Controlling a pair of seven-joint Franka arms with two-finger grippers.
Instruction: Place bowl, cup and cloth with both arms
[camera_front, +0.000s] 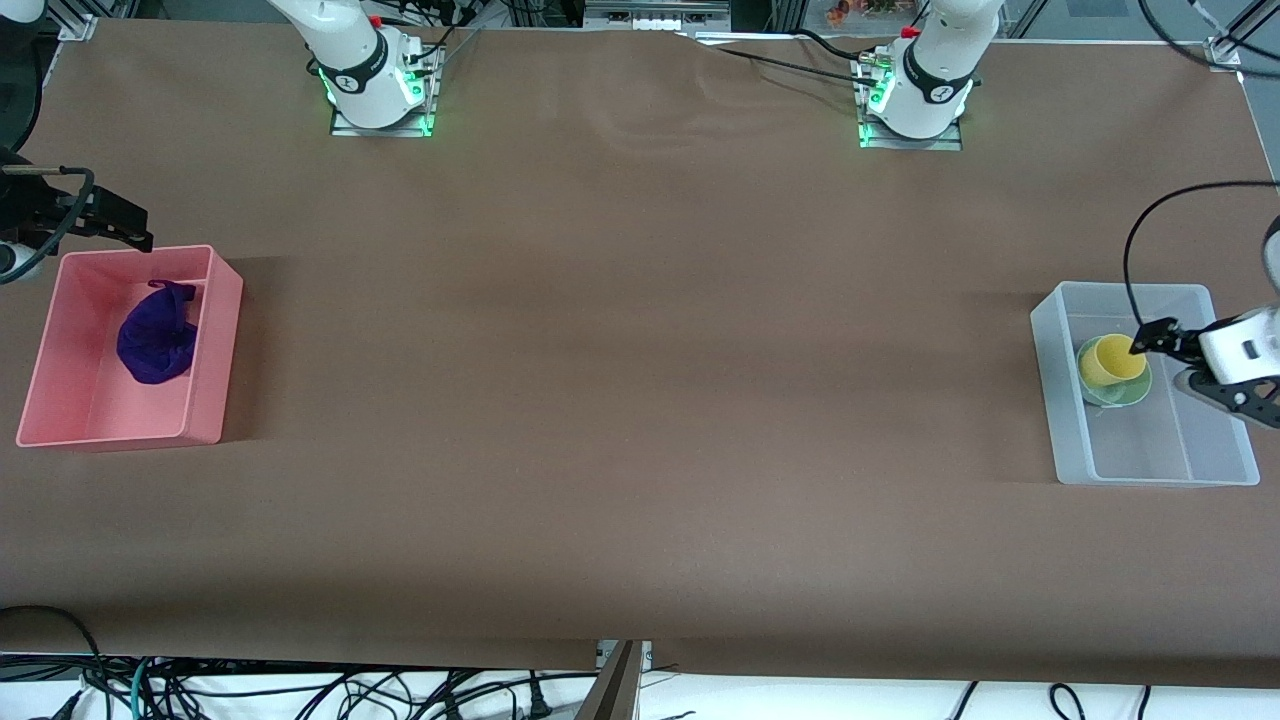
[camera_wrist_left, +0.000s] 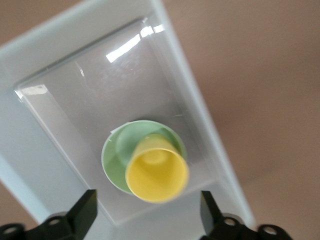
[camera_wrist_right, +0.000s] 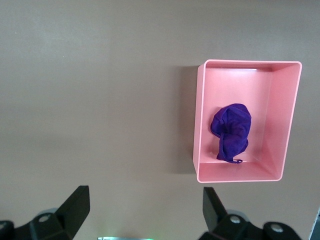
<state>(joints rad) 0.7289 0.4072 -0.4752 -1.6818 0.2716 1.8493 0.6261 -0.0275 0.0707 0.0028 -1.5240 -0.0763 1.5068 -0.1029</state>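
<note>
yellow cup nested in mint bowl, purple cloth in pink bin

you have the yellow cup (camera_wrist_left: 157, 170) sitting tilted inside the pale mint-green bowl (camera_wrist_left: 117, 155), smooth and glossy, in the clear plastic bin (camera_front: 1150, 475) at the left arm's end of the brown table (camera_front: 640, 400); the left gripper (camera_wrist_left: 147, 212) hangs over that bin, fingers (camera_wrist_left: 82, 212) spread wide with nothing between them; your deep purple cloth (camera_front: 156, 340) lies bunched and wrinkled in the pink bin (camera_front: 215, 400) at the right arm's end; the right gripper (camera_wrist_right: 145, 210) is up over bare table beside the pink bin, fingers (camera_wrist_right: 75, 205) also spread apart and holding nothing.
</note>
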